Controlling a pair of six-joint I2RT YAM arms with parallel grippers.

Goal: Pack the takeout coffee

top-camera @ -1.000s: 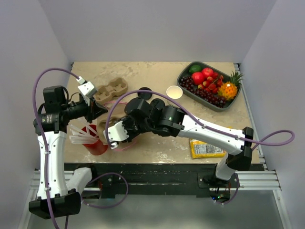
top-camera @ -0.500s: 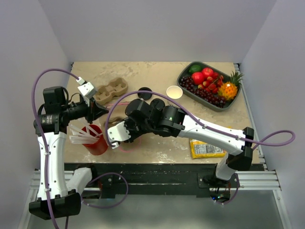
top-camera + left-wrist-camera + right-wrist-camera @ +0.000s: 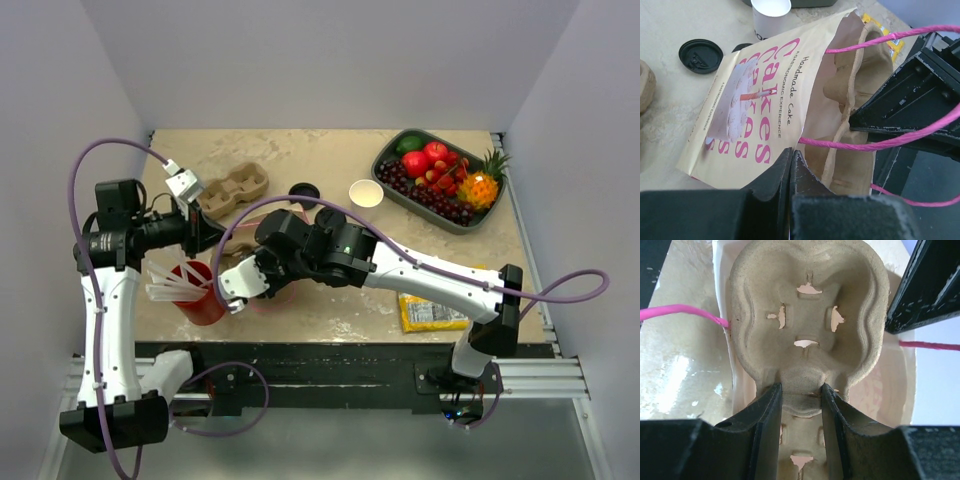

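Top view, right gripper point(image 3: 236, 292) beside left gripper point(image 3: 215, 237) over the counter point(image 3: 335, 312), near left, left wrist, jaws pinched shut on the rim of the paper bag point(image 3: 755, 100), dark sliver behind the bag perhaps the lid of the takeout coffee point(image 3: 741, 48), axis untellable, right wrist, jaws clamping the neck of the pulp carrier point(image 3: 807, 315).

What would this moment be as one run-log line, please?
left gripper: shut on paper bag rim | right gripper: gripping pulp cup carrier in bag mouth
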